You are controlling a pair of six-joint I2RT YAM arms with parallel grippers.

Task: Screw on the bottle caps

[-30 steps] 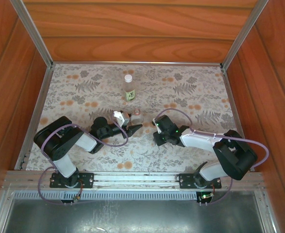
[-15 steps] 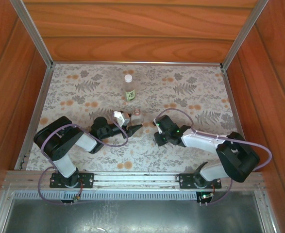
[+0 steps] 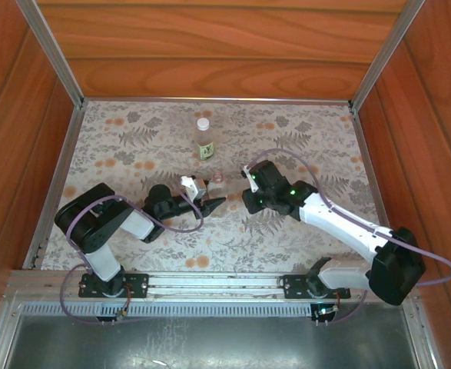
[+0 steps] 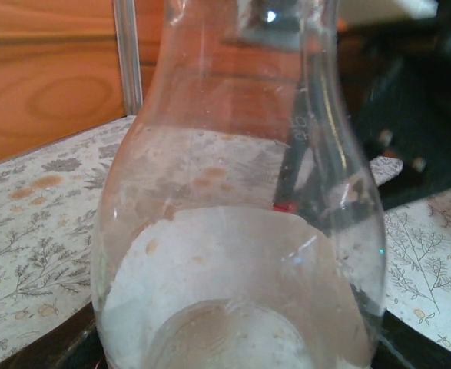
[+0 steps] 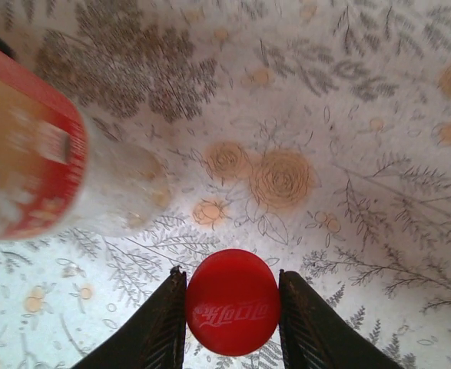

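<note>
My left gripper (image 3: 207, 194) is shut on the short clear bottle (image 3: 217, 181) with the reddish band, holding it upright at mid-table. In the left wrist view that bottle (image 4: 237, 231) looms close, with dark fingers at the bottom corners. My right gripper (image 5: 231, 277) is shut on the red cap (image 5: 232, 302), its printed top facing the camera. It hovers just right of the banded bottle (image 5: 33, 154), apart from it. In the top view the right gripper (image 3: 250, 196) sits close to the bottle's right. The green-yellow labelled bottle (image 3: 204, 144) stands behind, wearing the white cap (image 3: 203, 123).
The floral tablecloth (image 3: 133, 154) covers the table, walled in by wooden panels (image 3: 210, 54) at the back and sides. A metal rail (image 3: 210, 280) with both arm bases runs along the near edge. Open cloth lies left and right of the bottles.
The right arm has stretched forward and carried its gripper with the red cap away from the near edge, closer to the held bottle. The left arm and both bottles have stayed put.
</note>
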